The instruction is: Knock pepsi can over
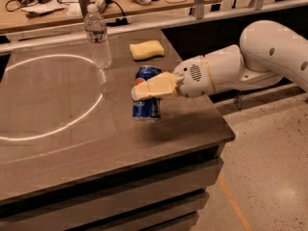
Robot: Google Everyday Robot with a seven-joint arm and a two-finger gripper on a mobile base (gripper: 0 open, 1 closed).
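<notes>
The pepsi can (146, 109) is dark blue and stands nearly upright, right of the middle of the grey table (72, 143). My gripper (140, 91) reaches in from the right on a white arm. Its cream fingers (156, 86) cross the can's middle and are opening around it, one in front and the other hidden behind. The can's silver top shows above the fingers. I cannot tell whether the can's base touches the table.
A clear plastic water bottle (97, 37) stands behind and to the left of the can. A yellow sponge (147, 49) lies behind the can near the table's far edge. The table's right edge is some way from the can. A cluttered wooden bench (62, 6) runs behind.
</notes>
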